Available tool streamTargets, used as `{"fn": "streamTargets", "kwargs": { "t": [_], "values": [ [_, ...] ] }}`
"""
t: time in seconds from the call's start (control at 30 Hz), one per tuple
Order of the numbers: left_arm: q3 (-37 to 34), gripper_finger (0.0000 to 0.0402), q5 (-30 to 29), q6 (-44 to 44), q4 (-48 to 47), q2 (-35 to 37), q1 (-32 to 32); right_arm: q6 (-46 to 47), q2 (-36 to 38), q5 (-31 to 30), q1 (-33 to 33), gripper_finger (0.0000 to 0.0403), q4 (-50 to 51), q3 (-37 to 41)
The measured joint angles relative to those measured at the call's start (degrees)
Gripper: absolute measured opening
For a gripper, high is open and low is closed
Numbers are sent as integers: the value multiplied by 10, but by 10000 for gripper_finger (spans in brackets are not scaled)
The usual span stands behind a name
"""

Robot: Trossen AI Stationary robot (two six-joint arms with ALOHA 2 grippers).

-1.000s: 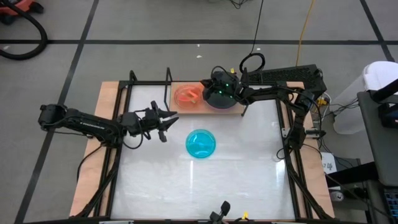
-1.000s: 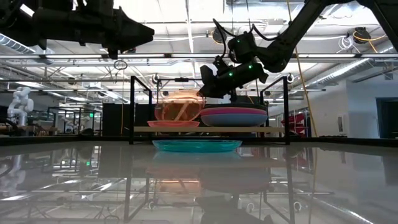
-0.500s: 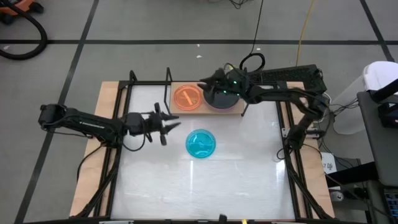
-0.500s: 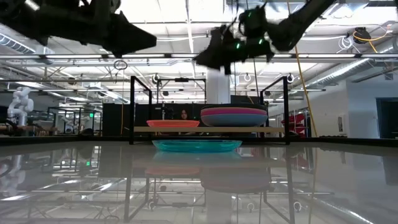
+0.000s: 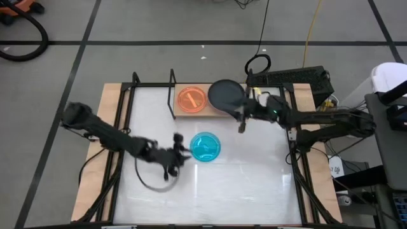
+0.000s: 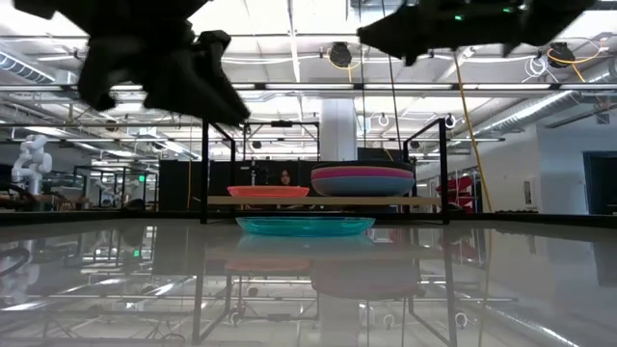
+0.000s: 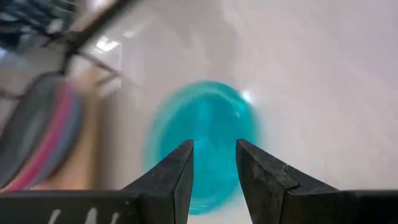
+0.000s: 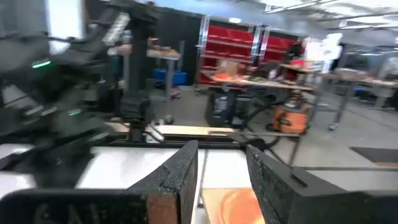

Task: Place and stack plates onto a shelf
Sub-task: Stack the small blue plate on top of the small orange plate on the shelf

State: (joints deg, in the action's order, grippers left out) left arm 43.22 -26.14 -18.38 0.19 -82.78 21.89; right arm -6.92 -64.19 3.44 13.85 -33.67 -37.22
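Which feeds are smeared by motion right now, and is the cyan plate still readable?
Left wrist view: cyan plate is motion-blurred but recognizable past the left gripper. Low view: both arms are dark smears, shelf sharp. High view: plate crisp.

A robotics lab or industrial workshop, pretty clearly. A high open ceiling with strip lights (image 6: 289,87) and exposed pipework is seen in the low view, with metal framing and racks in the background. A white robot arm (image 6: 29,159) is parked off at the far side. Red shelving (image 8: 233,53) and cluttered workbenches (image 8: 267,78) are visible in the right wrist view. From above, a grey concrete floor (image 5: 159,25) marked with dark tape lines is seen, with loose cables (image 5: 308,35) trailing over it.
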Motion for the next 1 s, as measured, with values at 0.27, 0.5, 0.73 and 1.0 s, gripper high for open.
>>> {"fn": "streamTargets", "kwargs": {
  "t": [0.27,0.5,0.73,1.0],
  "values": [
    [118,127,-43,-51,-63,-177,50,10,77,-79,-42,119,-114,146],
    [142,127,11,-81,-79,-236,-9,32,89,-79,-61,118,-137,207],
    [144,127,37,-88,-80,-262,-43,29,94,-79,-65,118,-133,216],
    [143,65,60,-26,-80,-264,-76,17,95,-81,-65,118,-133,216]
  ]
}}
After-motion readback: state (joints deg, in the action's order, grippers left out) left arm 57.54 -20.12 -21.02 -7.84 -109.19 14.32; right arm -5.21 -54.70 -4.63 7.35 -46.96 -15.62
